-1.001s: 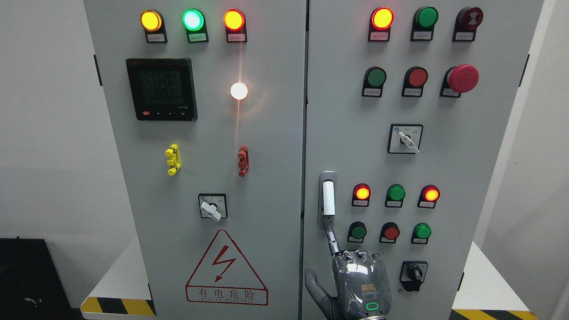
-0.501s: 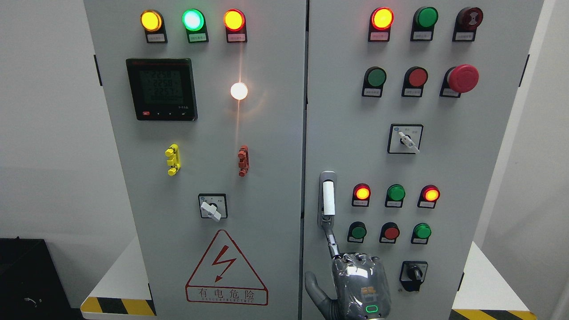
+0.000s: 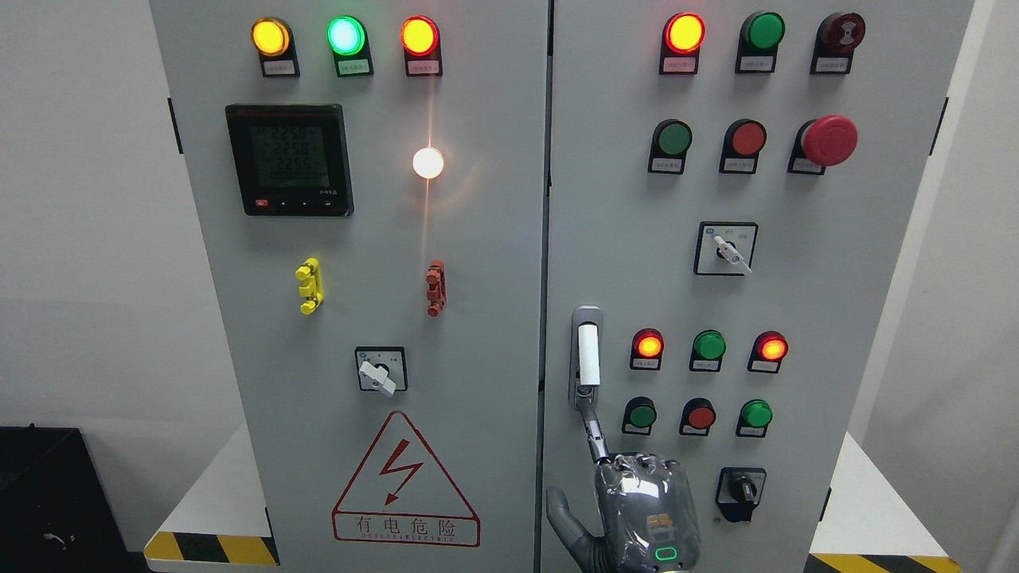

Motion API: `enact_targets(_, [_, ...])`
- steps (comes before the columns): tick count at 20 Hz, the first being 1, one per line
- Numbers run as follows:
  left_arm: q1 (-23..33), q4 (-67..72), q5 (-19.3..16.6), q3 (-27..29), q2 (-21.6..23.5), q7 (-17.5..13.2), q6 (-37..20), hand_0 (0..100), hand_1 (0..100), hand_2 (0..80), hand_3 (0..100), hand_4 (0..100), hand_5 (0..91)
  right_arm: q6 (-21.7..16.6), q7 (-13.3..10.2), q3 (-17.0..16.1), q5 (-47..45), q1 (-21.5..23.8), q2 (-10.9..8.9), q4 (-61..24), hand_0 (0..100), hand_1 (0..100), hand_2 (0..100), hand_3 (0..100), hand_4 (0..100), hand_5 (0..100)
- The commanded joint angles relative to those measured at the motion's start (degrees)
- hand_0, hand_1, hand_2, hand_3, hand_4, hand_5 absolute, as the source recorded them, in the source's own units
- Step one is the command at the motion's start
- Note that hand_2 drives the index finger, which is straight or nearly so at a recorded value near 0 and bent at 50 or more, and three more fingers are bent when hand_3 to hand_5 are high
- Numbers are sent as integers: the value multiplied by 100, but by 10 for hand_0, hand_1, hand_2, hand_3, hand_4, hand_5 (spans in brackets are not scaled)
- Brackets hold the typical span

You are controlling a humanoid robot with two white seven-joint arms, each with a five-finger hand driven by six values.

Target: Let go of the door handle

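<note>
Right hand [image 3: 645, 517] index fingers [image 3: 593, 434] touch the door handle [image 3: 587, 356] bottom end

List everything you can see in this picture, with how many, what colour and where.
cabinet: one, grey, two doors, centre
meter: one, black, upper left door
lamps: four, yellow, green, orange, white, left door
lamps and buttons: twelve, red and green, right door
rotary switches: three, one on the left door, two on the right
clips: two, yellow and red, middle of left door
warning sign: one, red triangle, lower left door
door handle: one, silver and white, left edge of right door
right hand: one, grey, bottom edge, below the handle
</note>
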Motion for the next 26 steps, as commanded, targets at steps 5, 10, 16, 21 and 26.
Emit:
enact_targets(5, [97, -1, 2, 0, 1, 1, -5, 120, 556, 0, 0, 0, 0, -6, -4, -8, 8, 0, -6, -25, 435, 287, 125, 1000, 986, 1000])
enact_targets(10, [97, -1, 2, 0, 1, 1, -5, 120, 556, 0, 0, 0, 0, -6, -13, -8, 8, -17, -6, -69, 434, 287, 126, 1000, 981, 1000])
enact_targets(16, [97, -1, 2, 0, 1, 1, -5, 120, 556, 0, 0, 0, 0, -6, -13, 1, 8, -35, -6, -130, 434, 287, 127, 1000, 982, 1000])
enact_targets(21, [97, -1, 2, 0, 1, 1, -5, 120, 556, 0, 0, 0, 0, -6, -13, 1, 8, -44, -15, -130, 434, 287, 129, 1000, 980, 1000])
enact_targets(26, [97, -1, 2, 0, 1, 1, -5, 120, 556, 0, 0, 0, 0, -6, -13, 1, 8, -52, -15, -139, 433, 288, 129, 1000, 979, 1000])
